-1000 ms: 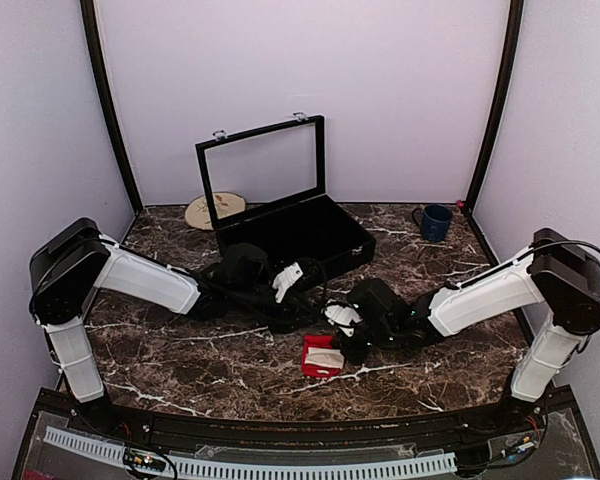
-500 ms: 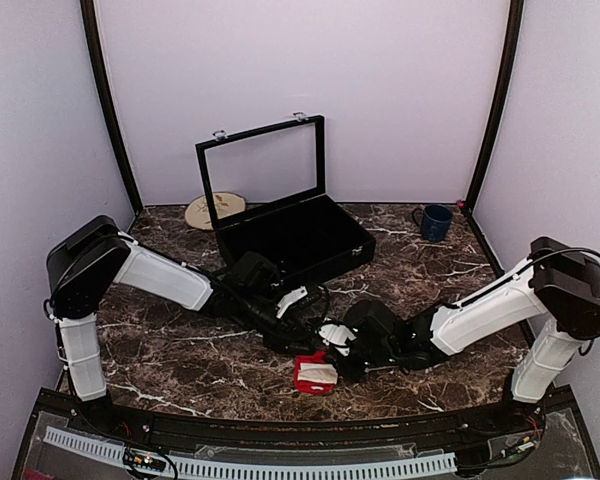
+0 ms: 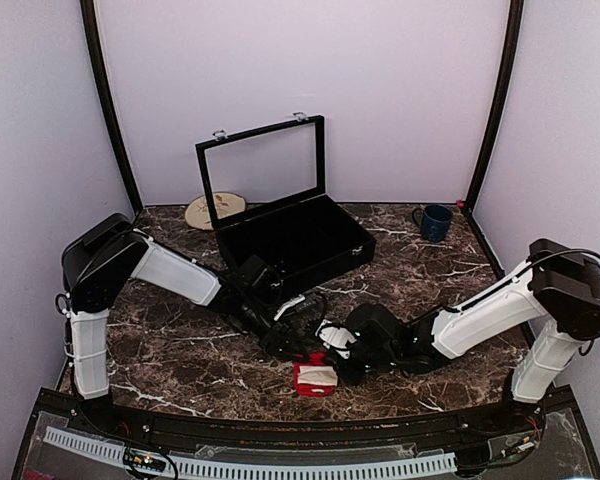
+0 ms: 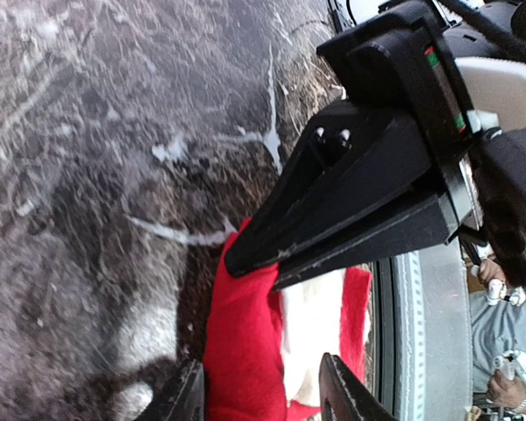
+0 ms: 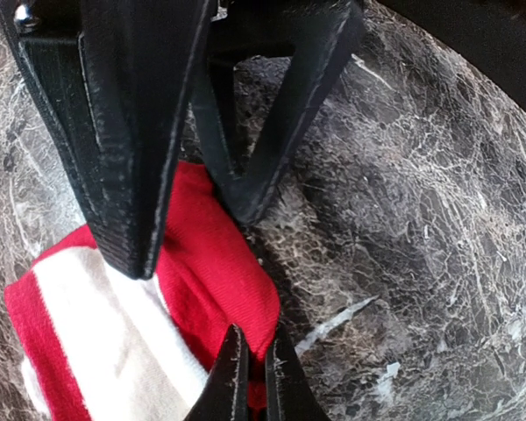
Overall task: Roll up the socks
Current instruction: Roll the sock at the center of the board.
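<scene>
The socks [image 3: 315,378] lie as a small red bundle with a cream-white band on the marble top, close to the near edge. In the right wrist view my right gripper [image 5: 256,386] is shut on a fold of red fabric at the bundle's edge [image 5: 219,263]. It reaches the socks from the right [image 3: 338,368]. My left gripper [image 3: 302,350] comes in from the upper left and stands open. In the left wrist view its tips [image 4: 265,399] straddle the socks [image 4: 245,351], one finger by the red edge and one over the white band.
An open black case [image 3: 290,235] with its lid raised stands at the back centre. A round tan disc [image 3: 214,210] lies to its left and a blue mug [image 3: 436,222] sits at the back right. The table's front rail [image 4: 421,333] runs just beside the socks.
The right gripper has pulled the socks toward the near edge and slightly left. The left arm has swung forward and down until its fingers stand over the socks.
</scene>
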Tool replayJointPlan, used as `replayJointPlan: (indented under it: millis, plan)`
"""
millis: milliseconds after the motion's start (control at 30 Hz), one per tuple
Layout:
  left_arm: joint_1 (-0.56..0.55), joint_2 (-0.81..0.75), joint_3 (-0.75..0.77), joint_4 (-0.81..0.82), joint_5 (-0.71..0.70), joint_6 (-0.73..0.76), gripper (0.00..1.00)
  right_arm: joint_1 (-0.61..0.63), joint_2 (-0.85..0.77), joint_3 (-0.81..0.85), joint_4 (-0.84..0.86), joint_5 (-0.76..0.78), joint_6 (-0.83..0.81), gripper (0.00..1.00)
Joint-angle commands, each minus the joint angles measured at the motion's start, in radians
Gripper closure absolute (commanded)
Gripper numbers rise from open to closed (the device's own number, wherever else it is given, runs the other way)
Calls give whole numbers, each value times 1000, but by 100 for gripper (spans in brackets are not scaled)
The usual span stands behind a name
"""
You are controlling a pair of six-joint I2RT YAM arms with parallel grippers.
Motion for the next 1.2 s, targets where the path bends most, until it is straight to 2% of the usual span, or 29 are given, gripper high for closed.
replayJointPlan:
  millis: [0,133,700,900,1000,1033,1067,1100,1167]
  plan:
    - [6,14,15,-55,38,0,53,20,-11,-31,-1,-10,-7,100]
    - [6,22,11,-47,37,-2,57,22,-11,-39,13,-10,-7,100]
    - [6,61,38,-15,92,-5,100,26,-22,-37,24,-10,-7,100]
    - [6,34,45,-10,35,47,100,26,-23,-24,-14,-10,-7,100]
    - [4,11,38,-9,-64,90,100,26,-31,-18,-36,-10,-7,100]
    - [4,0,31,1,-101,99,100,24,-36,-14,-45,229,-7,52]
    - [4,-11,22,12,-134,109,100,24,-42,-11,-54,462,-7,79]
    - [4,-21,13,25,-168,115,100,22,-48,-7,-64,483,59,77]
    - [3,-41,-7,56,-240,127,100,19,-60,0,-86,471,140,65]
